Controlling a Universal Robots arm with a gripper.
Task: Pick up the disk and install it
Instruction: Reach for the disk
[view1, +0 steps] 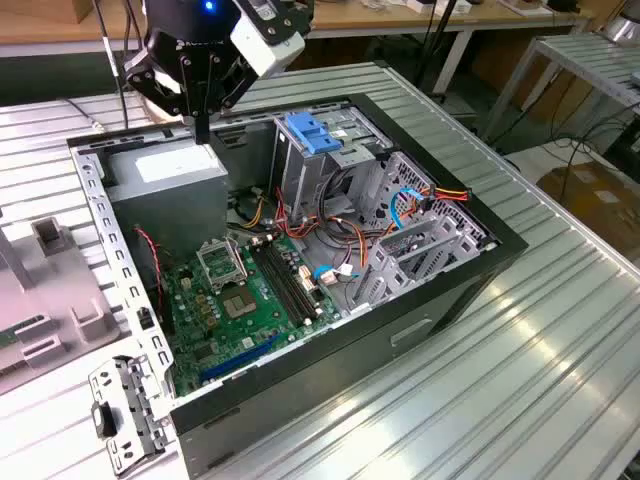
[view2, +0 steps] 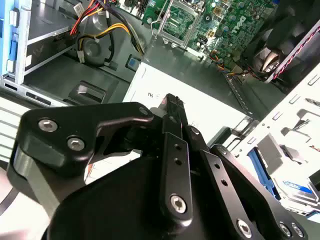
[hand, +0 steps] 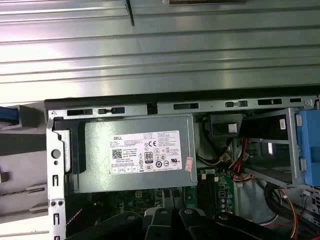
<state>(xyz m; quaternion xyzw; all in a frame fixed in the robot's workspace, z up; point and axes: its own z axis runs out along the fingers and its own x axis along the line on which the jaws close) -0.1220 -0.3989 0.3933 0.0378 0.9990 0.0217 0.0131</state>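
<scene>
Ribbed metal tabletop (view1: 520, 330) carries an open computer case (view1: 500, 252). The gripper (view1: 203, 135) hangs over the grey power supply (view1: 170, 168), its fingers (view2: 175, 107) pressed together and empty. Well apart from the fingertips, beyond the case wall, lies the disk (view2: 296, 189).

A ribbed metal table (view1: 540, 340) is seen carrying an open computer case (view1: 420, 322) — beside it, at the exterior view's left, a grey moulded fixture (view1: 55, 300) and a perforated metal bracket (view1: 125, 415) are laid.
</scene>
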